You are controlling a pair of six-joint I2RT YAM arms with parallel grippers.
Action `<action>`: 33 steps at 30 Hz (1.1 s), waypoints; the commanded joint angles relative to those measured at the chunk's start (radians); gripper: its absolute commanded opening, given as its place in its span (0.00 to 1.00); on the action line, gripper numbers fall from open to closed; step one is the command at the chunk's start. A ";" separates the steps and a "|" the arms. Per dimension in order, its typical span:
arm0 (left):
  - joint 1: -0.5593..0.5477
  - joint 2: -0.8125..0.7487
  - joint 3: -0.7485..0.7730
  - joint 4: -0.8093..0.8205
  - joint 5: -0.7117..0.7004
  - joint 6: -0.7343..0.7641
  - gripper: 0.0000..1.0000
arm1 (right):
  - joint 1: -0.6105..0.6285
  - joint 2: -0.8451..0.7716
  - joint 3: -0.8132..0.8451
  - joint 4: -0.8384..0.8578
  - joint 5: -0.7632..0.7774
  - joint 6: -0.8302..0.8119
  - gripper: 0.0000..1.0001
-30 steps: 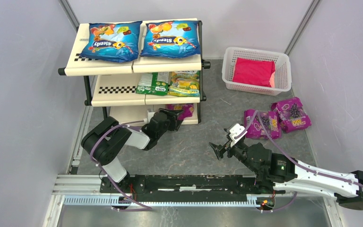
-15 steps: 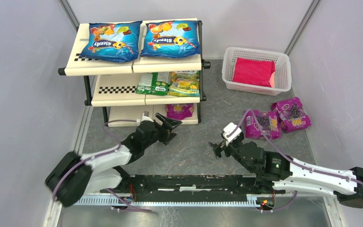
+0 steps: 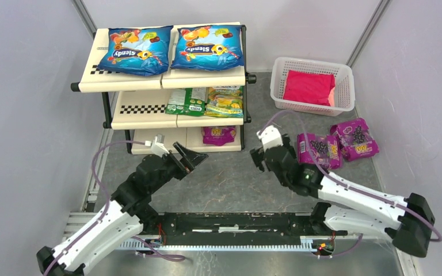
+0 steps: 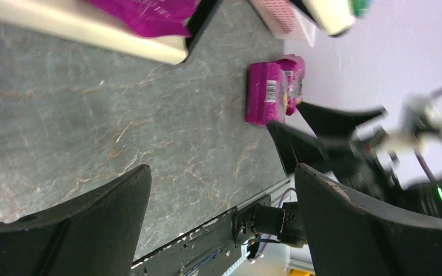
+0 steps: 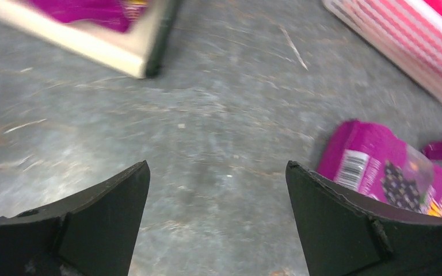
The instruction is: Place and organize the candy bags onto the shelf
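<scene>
The shelf [image 3: 149, 109] stands at the back left. Two blue candy bags [image 3: 133, 50] lie on its top tier and two green-yellow ones [image 3: 225, 101] on the middle tier. One purple bag [image 3: 218, 134] lies on the bottom tier and also shows in the left wrist view [image 4: 144, 14]. Two more purple bags [image 3: 316, 150] lie on the floor at the right. My left gripper [image 3: 191, 156] is open and empty, in front of the bottom tier [image 4: 223, 172]. My right gripper [image 3: 257, 158] is open and empty, just left of the nearer floor bag [image 5: 380, 167], over bare floor [image 5: 217, 167].
A white mesh basket [image 3: 281, 69] with a red packet [image 3: 308, 87] stands at the back right, behind the floor bags. Grey walls close in both sides. The arms' base rail [image 3: 230, 221] runs along the near edge.
My left gripper has drawn back from the bottom tier, leaving the purple bag there. My right gripper has moved forward towards the shelf and the floor bags.
</scene>
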State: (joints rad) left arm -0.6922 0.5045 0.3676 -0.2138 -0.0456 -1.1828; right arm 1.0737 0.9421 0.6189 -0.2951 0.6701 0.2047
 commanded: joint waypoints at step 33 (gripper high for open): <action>0.002 -0.065 0.417 -0.426 0.072 0.458 1.00 | -0.633 0.369 0.085 -0.229 -0.087 0.006 0.27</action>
State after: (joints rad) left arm -0.6918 0.4374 0.7456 -0.6308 0.0097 -0.7391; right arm 0.4061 1.3281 0.7193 -0.5724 0.5591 0.1967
